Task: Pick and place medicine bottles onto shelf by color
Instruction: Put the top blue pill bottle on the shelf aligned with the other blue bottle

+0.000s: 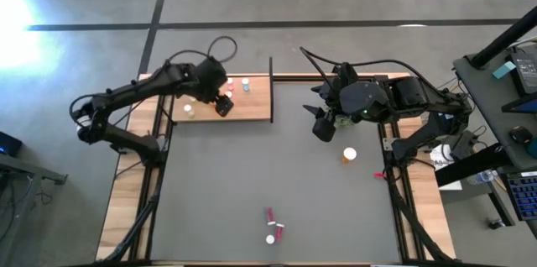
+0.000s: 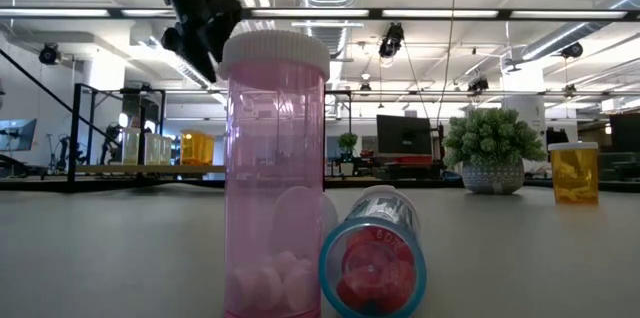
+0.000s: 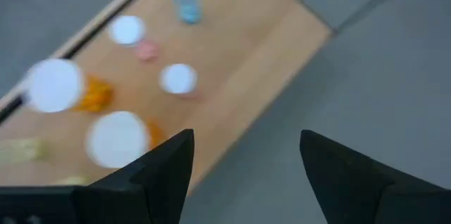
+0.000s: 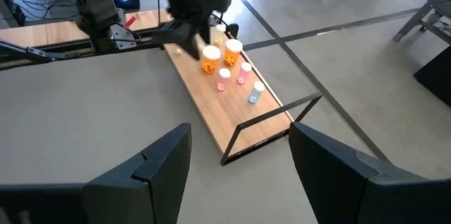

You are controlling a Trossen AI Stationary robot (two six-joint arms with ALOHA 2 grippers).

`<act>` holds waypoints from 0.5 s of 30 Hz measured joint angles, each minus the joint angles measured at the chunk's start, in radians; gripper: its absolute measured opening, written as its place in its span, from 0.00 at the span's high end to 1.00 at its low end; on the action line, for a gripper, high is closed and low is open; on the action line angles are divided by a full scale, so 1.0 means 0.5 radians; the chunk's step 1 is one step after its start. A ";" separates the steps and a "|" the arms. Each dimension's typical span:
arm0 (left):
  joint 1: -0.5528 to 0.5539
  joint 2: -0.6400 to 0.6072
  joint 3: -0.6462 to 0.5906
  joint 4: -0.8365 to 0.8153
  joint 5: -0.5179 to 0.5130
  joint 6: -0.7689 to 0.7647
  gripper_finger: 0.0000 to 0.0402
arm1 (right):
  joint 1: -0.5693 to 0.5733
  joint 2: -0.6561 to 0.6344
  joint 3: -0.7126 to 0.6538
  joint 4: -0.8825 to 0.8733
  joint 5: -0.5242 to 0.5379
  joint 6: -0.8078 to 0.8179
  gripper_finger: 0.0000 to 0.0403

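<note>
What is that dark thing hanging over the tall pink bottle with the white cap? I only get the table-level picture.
Observer: That is the robot's left arm. Seen from above, its jaws stand open and empty over the flat light-wood shelf board, far behind your bottle.
Operator: What stands on that board?
Observer: At least five small white-capped medicine bottles: two orange, two pink, one bluish.
Operator: Is there another arm?
Observer: Yes. The right arm has open, empty jaws above the grey mat, near the small orange bottle standing there.
</note>
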 joint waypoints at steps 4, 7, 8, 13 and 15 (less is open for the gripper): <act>-0.256 0.032 -0.014 0.075 -0.109 -0.146 0.40 | 0.000 0.000 0.000 -0.001 0.000 0.000 0.43; -0.439 0.056 -0.034 0.163 -0.178 -0.223 0.40 | 0.001 0.000 0.000 0.000 0.000 0.002 0.43; -0.493 0.063 -0.034 0.190 -0.191 -0.244 0.40 | 0.000 0.000 0.000 -0.001 0.000 0.001 0.43; -0.725 0.119 -0.031 0.383 -0.199 -0.346 0.40 | 0.001 0.000 0.000 0.000 0.000 0.000 0.43; -0.795 0.135 -0.035 0.511 -0.199 -0.347 0.40 | 0.001 0.000 0.000 -0.001 0.000 0.000 0.43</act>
